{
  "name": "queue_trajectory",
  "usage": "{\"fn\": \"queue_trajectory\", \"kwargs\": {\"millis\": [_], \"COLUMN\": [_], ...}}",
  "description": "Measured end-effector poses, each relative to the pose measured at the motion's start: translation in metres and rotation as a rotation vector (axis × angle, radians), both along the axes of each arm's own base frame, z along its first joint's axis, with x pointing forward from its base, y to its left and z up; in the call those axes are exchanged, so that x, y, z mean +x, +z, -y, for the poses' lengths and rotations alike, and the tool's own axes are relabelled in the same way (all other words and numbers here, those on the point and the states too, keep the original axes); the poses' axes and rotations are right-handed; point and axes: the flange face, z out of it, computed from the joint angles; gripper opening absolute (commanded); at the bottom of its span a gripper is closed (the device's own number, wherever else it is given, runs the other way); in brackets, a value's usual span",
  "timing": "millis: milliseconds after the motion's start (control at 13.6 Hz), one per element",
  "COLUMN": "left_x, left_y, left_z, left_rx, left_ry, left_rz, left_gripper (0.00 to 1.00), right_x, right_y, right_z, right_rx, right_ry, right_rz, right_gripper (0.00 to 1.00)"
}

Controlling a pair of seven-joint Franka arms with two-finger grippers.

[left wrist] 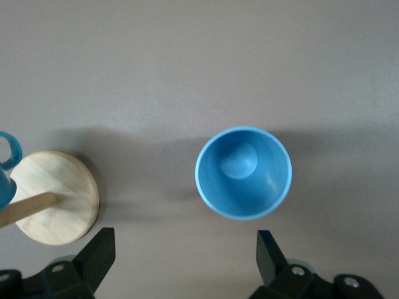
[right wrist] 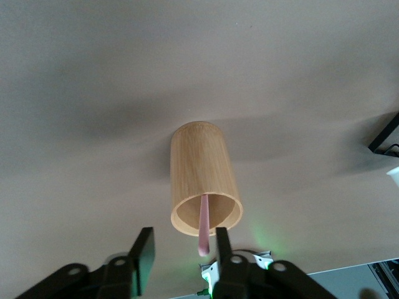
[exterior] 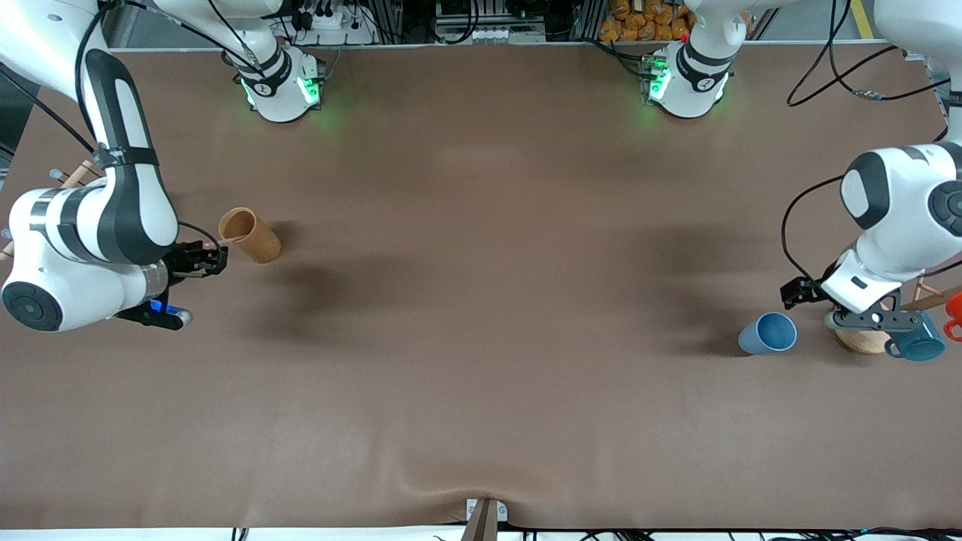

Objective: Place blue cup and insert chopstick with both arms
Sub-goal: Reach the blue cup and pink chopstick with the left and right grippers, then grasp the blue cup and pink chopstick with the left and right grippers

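The blue cup (exterior: 768, 334) stands on the table toward the left arm's end, mouth up and empty; it also shows in the left wrist view (left wrist: 243, 180). My left gripper (exterior: 798, 293) (left wrist: 184, 249) hovers beside it, open and empty, not touching it. The pale pink chopstick (right wrist: 204, 225) (exterior: 231, 240) leans out of a brown cylindrical holder (exterior: 250, 234) (right wrist: 204, 180) toward the right arm's end. My right gripper (exterior: 214, 259) (right wrist: 184, 254) is open at the holder's mouth. The chopstick's top end lies between the jaws, close to one finger (right wrist: 224, 252), not clamped.
A round wooden rack base (exterior: 860, 340) (left wrist: 56, 196) with a tan rod stands beside the blue cup. A darker teal mug (exterior: 918, 338) and a red-orange item (exterior: 954, 315) hang at that rack. The brown table cover (exterior: 481, 300) spans the middle.
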Motion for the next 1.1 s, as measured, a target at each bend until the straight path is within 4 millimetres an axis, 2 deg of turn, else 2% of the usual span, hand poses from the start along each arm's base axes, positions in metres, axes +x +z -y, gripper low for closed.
{"fn": "queue_trajectory", "kwargs": {"millis": [220, 440, 586, 733, 880, 1099], "left_x": [0.013, 0.026, 0.032, 0.036, 0.038, 0.038], "left_y": [-0.008, -0.018, -0.026, -0.032, -0.038, -0.042], "left_z": [-0.002, 0.0, 0.0, 0.002, 0.004, 0.002], "left_rx": [0.0, -0.005, -0.006, -0.008, -0.01, -0.011], "left_ry": [0.004, 0.034, 0.036, 0.049, 0.056, 0.061], "left_rz": [0.015, 0.018, 0.014, 0.01, 0.004, -0.001], "left_gripper": [1.0, 1.0, 1.0, 1.0, 0.99, 0.9], "right_x": [-0.002, -0.003, -0.004, -0.004, -0.005, -0.008], "right_y": [-0.005, -0.004, 0.008, 0.046, 0.101, 0.181], "right_z": [0.004, 0.008, 0.007, 0.005, 0.003, -0.005], "right_rx": [-0.002, -0.016, -0.015, -0.014, -0.012, -0.009], "right_ry": [-0.005, -0.002, 0.001, 0.007, 0.013, 0.029], "right_rz": [-0.011, -0.017, -0.03, -0.028, -0.002, 0.105], "right_gripper": [0.0, 0.0, 0.0, 0.0, 0.0, 0.0]}}
